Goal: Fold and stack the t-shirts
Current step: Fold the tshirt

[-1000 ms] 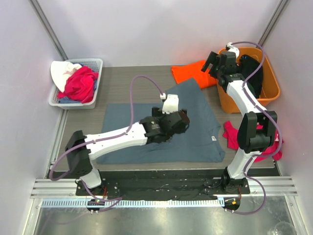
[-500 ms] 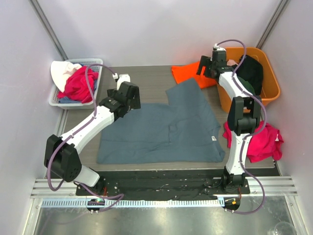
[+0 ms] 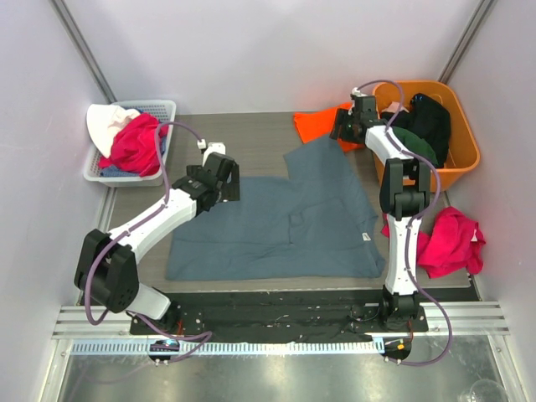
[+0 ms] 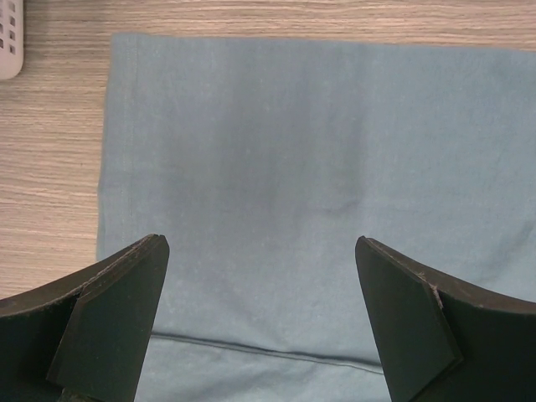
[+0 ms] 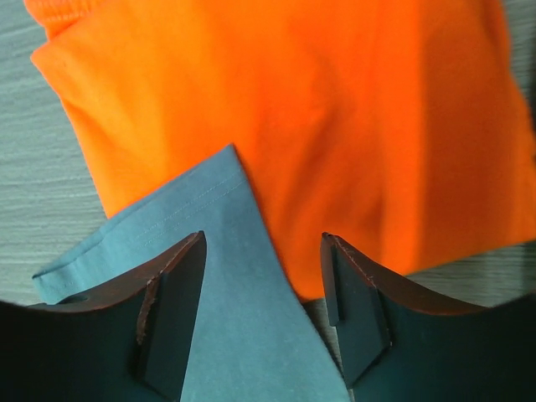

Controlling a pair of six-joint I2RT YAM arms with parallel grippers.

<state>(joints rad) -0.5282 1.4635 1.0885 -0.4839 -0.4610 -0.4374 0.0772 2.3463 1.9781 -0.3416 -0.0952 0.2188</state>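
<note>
The slate blue-grey t-shirt (image 3: 276,226) lies spread flat across the middle of the table. One sleeve corner (image 5: 193,209) reaches up over the front edge of the folded bright orange t-shirt (image 3: 316,126) at the back right. My right gripper (image 3: 342,132) hangs low over that overlap. Its jaws stand partly apart, with the blue sleeve edge and a strip of orange cloth (image 5: 352,117) lying between them (image 5: 264,243). My left gripper (image 3: 216,186) is wide open above the blue shirt's back left part (image 4: 293,151), with nothing between its fingers (image 4: 261,251).
A white basket (image 3: 163,105) holding red and white clothes stands at the back left; its corner (image 4: 8,38) shows in the left wrist view. An orange tub (image 3: 465,146) with dark clothes is at the back right. A pink-red garment (image 3: 448,243) lies by the right arm.
My left arm swung from the shirt's middle to its back left part. My right gripper moved left and down from the tub to the sleeve corner, and its jaws have narrowed.
</note>
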